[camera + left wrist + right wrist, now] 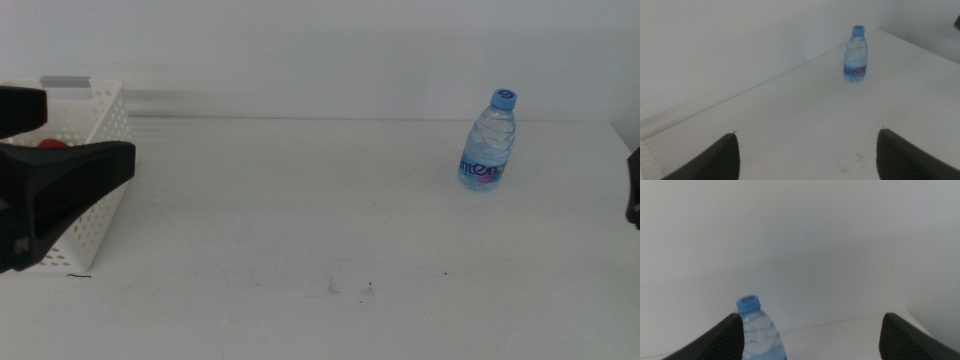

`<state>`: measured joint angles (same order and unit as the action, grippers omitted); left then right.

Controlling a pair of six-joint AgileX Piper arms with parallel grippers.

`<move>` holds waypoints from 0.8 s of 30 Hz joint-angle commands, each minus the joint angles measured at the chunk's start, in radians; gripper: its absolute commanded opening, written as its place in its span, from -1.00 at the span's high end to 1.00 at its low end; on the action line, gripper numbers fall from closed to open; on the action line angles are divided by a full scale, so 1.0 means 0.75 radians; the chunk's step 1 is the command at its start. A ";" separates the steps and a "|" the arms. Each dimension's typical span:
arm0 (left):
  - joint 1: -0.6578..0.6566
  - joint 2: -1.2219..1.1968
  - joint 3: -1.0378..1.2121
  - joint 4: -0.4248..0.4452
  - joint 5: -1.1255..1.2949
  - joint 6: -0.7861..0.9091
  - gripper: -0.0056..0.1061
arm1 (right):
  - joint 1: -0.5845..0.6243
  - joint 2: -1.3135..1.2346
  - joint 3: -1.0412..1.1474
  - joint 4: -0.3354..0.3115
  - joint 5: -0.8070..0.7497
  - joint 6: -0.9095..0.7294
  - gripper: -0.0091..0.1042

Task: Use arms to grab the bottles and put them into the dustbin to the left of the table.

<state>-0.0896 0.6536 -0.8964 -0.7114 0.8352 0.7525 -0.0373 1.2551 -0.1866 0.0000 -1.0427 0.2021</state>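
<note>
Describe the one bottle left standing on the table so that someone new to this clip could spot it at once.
Start from the white table and look toward its far right corner, away from the white dustbin at the left edge. There the water bottle stands upright and alone: small, clear plastic, with a blue cap and a blue label band. Nothing else stands near it.

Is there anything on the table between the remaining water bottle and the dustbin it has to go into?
Nothing visible. The water bottle stands upright at the table's far right, the dustbin at the far left, with bare tabletop between. The left gripper, jaws open, sits in front of the dustbin; the right gripper is part open, still short of the bottle.
</note>
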 commanded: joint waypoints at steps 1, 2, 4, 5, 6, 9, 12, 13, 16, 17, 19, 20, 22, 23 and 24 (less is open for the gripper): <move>-0.009 -0.004 0.005 -0.004 -0.023 -0.013 -0.78 | -0.003 0.116 -0.010 0.000 -0.149 0.016 -0.73; -0.009 -0.004 0.005 -0.004 -0.023 -0.013 -0.78 | -0.003 0.159 -0.010 0.000 -0.179 0.038 -0.73; -0.009 -0.004 0.005 -0.004 -0.023 -0.013 -0.78 | -0.003 0.232 -0.032 -0.037 -0.197 0.059 -0.73; -0.009 -0.004 0.005 -0.004 -0.023 -0.013 -0.78 | -0.003 0.267 -0.055 -0.090 -0.187 0.055 -0.73; -0.009 -0.004 0.005 -0.004 -0.023 -0.013 -0.78 | -0.003 0.294 -0.086 -0.135 -0.162 0.038 -0.73; -0.009 -0.004 0.005 -0.004 -0.026 -0.013 -0.78 | -0.003 0.387 -0.204 -0.342 -0.003 -0.031 -0.73; -0.009 -0.004 0.005 -0.004 -0.043 -0.013 -0.78 | -0.003 0.480 -0.333 -0.442 0.112 -0.028 -0.73; -0.009 -0.004 0.005 -0.004 -0.052 -0.013 -0.78 | -0.003 0.521 -0.375 -0.455 0.125 -0.028 -0.73; -0.009 -0.004 0.005 -0.004 -0.055 -0.013 -0.78 | -0.003 0.618 -0.490 -0.496 0.131 -0.033 -0.73; -0.009 -0.004 0.005 -0.004 -0.055 -0.013 -0.78 | -0.003 0.652 -0.527 -0.524 0.137 -0.030 -0.73; -0.009 -0.004 0.005 -0.004 -0.055 -0.013 -0.78 | 0.000 0.713 -0.588 -0.581 0.155 -0.012 -0.73; -0.009 -0.004 0.005 -0.004 -0.055 -0.013 -0.78 | 0.000 0.746 -0.616 -0.604 0.155 -0.012 -0.73; -0.009 -0.004 0.005 -0.004 -0.055 -0.013 -0.78 | 0.000 0.805 -0.663 -0.610 0.155 -0.012 -0.73; -0.009 -0.004 0.005 -0.004 -0.055 -0.013 -0.78 | 0.000 0.836 -0.688 -0.610 0.158 -0.012 -0.73; -0.009 -0.004 0.005 -0.004 -0.057 -0.013 -0.78 | 0.000 0.866 -0.709 -0.610 0.160 -0.012 -0.73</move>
<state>-0.0896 0.6536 -0.8964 -0.7114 0.8046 0.7525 -0.0373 1.8739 -0.6902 -0.4467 -0.9240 0.1962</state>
